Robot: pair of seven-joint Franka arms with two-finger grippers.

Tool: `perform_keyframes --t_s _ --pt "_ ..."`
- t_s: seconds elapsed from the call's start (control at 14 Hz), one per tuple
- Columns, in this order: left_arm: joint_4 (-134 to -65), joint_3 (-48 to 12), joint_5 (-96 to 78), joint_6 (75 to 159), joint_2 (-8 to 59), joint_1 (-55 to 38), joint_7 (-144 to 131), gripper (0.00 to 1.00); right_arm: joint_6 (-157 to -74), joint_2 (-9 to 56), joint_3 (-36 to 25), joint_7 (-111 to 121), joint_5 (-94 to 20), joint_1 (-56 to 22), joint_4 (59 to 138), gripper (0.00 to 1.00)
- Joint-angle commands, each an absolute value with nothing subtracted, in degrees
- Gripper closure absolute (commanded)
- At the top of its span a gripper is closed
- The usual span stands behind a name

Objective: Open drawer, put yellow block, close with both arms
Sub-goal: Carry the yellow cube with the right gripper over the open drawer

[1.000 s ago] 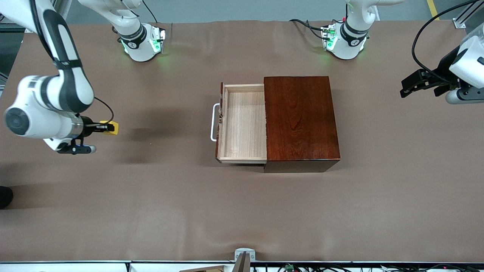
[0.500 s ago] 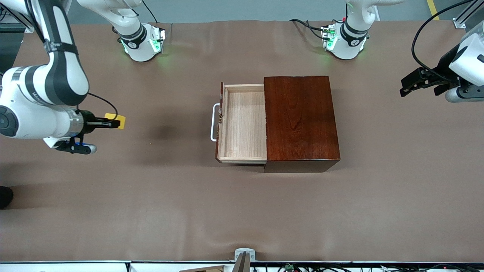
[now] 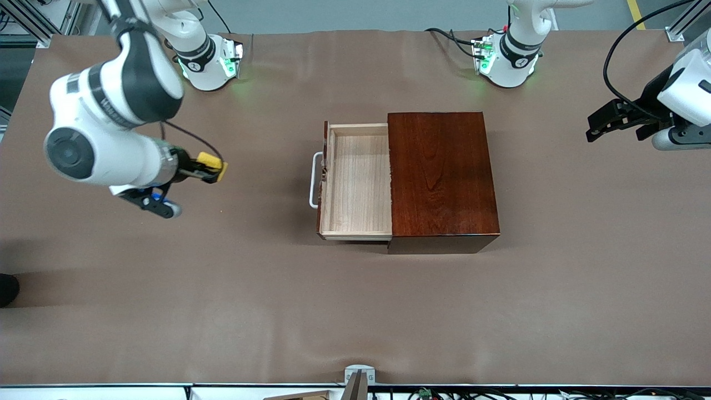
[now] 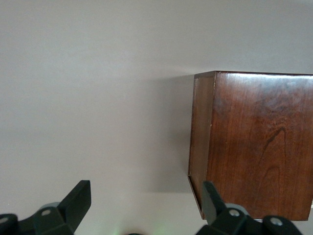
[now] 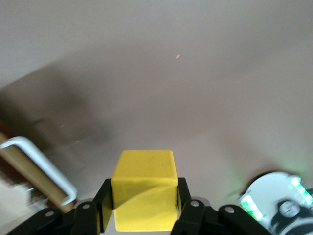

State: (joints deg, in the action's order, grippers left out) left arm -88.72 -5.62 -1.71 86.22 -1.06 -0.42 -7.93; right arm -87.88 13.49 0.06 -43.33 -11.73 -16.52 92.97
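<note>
Your table [image 3: 166, 311] wears a brown cover. The wooden box [image 3: 441, 178] sits on it between both claws, its drawer [image 3: 355, 180] pulled toward the right claw [image 3: 214, 168].

Bare table [image 3: 266, 183] before the open drawer [image 3: 358, 178] — its handle [image 3: 314, 180] foremost.
</note>
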Motion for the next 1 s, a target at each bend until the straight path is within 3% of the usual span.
perform_keyframes --t_s 0.0,0.36,0.93 --pt "-89.6 -6.2 -0.8 86.7 -2.2 0.1 -7.0 0.0 -87.2 13.4 -0.5 -55.3 -15.5 -19.9 90.4 1.0" --pt "-89.6 -6.2 -0.8 87.0 -1.9 0.1 -7.0 0.0 -92.3 14.0 -0.6 -76.1 -19.0 -28.4 87.9 1.0" --pt "-89.6 -6.9 -0.8 87.0 -2.2 0.2 -7.1 0.0 -112.1 20.9 -0.7 -101.8 -18.6 -39.7 87.9 1.0"
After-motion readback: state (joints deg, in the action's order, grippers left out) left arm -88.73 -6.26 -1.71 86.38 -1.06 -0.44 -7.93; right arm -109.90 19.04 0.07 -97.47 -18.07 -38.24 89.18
